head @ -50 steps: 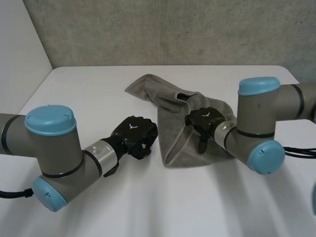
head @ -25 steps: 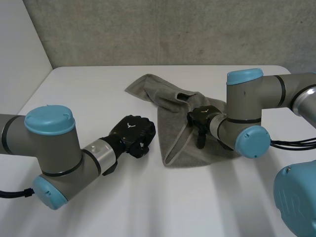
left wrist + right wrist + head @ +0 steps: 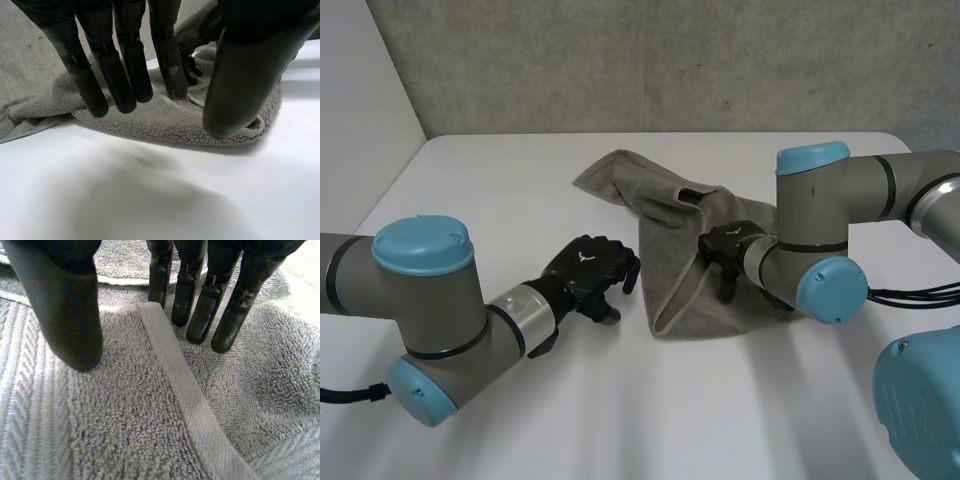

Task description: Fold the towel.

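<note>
At the near side of the white table (image 3: 650, 400), my left hand (image 3: 588, 268) hovers just beside the grey towel's (image 3: 665, 245) left edge. Its fingers are straight and spread from the thumb, holding nothing. My right hand (image 3: 730, 242) is over the towel's middle, fingers straight by a hem band (image 3: 175, 375), thumb apart, gripping nothing. The towel lies rumpled mid-table, one flap turned over itself. I judge the folding barely begun: no neat fold is made, and flattening is yet to do. Beyond stands a grey concrete wall (image 3: 670, 60).

Left robot hand (image 3: 588, 270) extends fingers, right robot hand (image 3: 728, 243) closes fingers.
</note>
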